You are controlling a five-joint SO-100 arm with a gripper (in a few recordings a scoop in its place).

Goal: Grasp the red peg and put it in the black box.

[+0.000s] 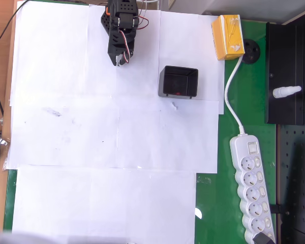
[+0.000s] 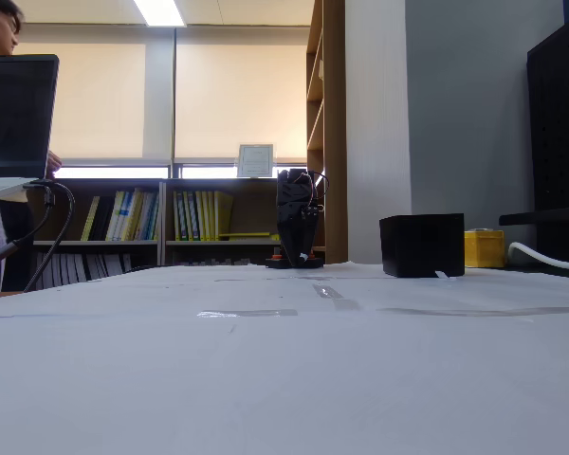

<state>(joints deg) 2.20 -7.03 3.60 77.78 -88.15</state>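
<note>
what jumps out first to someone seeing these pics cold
The black box sits open on the white paper near the top centre of the overhead view, with a small red peg inside by its lower wall. The black arm is folded up to the box's left, and a yellow carton and a white power strip lie on the green mat at right.

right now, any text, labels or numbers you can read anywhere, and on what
None can be read.
yellow carton: a white mark, no legible words.
framed paper on the window sill: print too small.
book spines on the shelf: too blurred.
black box: no text seen.
</note>
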